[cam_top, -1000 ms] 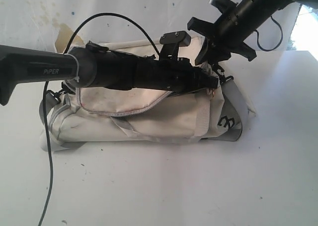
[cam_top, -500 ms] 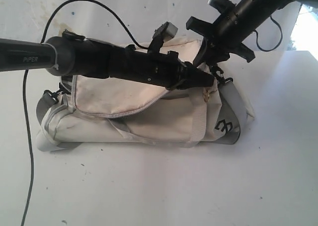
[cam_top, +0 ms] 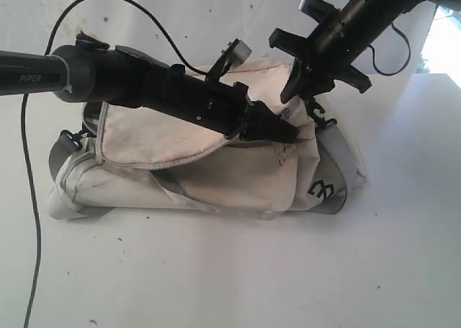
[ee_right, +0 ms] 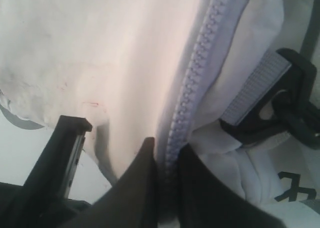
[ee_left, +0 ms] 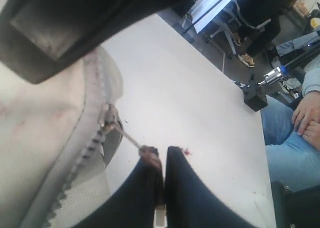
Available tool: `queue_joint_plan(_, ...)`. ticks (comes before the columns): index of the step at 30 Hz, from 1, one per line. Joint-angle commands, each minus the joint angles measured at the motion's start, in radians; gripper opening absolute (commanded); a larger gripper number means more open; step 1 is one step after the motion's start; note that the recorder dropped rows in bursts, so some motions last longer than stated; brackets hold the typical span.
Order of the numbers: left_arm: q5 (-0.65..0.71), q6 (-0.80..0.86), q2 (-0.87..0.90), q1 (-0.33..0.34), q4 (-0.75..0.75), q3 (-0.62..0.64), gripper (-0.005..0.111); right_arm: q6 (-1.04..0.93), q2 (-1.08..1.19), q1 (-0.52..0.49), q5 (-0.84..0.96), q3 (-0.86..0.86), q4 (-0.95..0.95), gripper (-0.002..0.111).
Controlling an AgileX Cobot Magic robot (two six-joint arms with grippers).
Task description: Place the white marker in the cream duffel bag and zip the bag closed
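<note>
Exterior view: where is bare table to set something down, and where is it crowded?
Free: the table in front of the cream duffel bag and to its right. Crowded: over the bag, where left arm and right arm meet.

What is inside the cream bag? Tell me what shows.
Nothing inside shows: the fabric of the bag and its zipped front cover it. The left claw pinches the zipper pull. The marker, if inside, cannot be seen.

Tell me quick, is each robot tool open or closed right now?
Left tool: closed, pinching the thin tan zipper pull of the soft cream fabric duffel bag.
Right tool: closed on that bag's grey zipper edge.
</note>
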Motion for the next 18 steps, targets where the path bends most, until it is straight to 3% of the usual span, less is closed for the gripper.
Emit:
queue_joint_plan(1, 0.094, -0.045, -0.034, 0.002, 0.111, -0.005, 0.000, -0.012, -0.009, -0.033, -0.050, 0.001, -0.008, 0.000)
queue_joint_plan(18, 0.150, -0.231, -0.112, 0.102, 0.324, 0.067, 0.000, -0.012, -0.009, -0.058, -0.050, 0.001, -0.006, 0.000)
